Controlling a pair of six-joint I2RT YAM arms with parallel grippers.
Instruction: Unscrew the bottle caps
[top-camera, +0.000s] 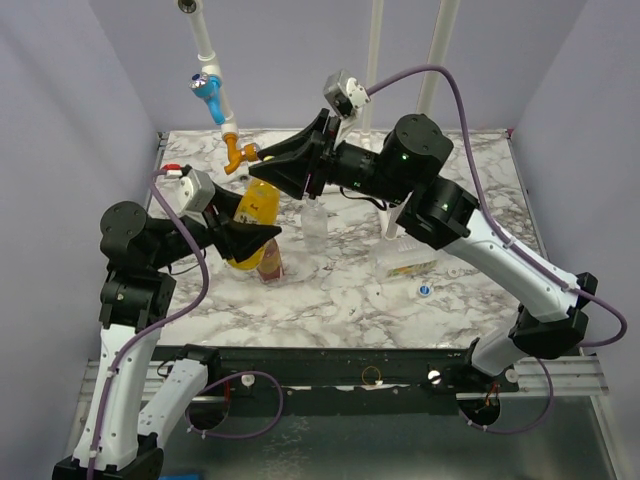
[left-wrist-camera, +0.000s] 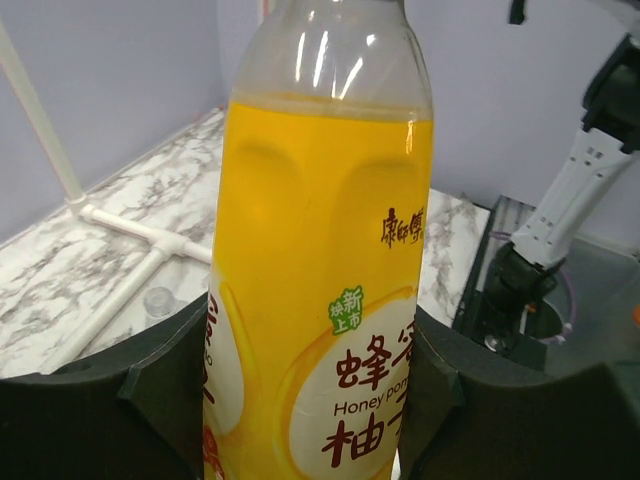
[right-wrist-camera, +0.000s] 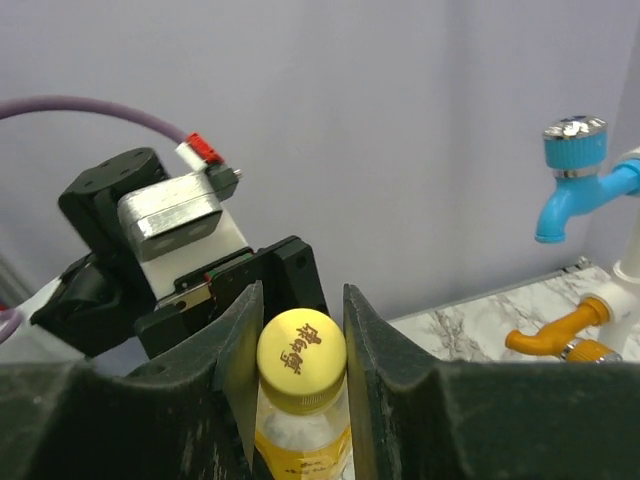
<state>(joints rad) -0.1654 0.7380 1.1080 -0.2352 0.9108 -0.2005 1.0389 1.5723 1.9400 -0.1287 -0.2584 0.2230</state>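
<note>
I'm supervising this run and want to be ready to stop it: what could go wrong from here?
1. The left fingers clamp the orange bottle on its smooth label. If the right fingers twist the yellow cap, the bottle may spin instead.
2. The juice stands high, so it may spill once opened.

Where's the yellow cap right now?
In the right wrist view, the yellow cap sits on the orange bottle, pinched between the right fingers, left of the blue tap.
</note>
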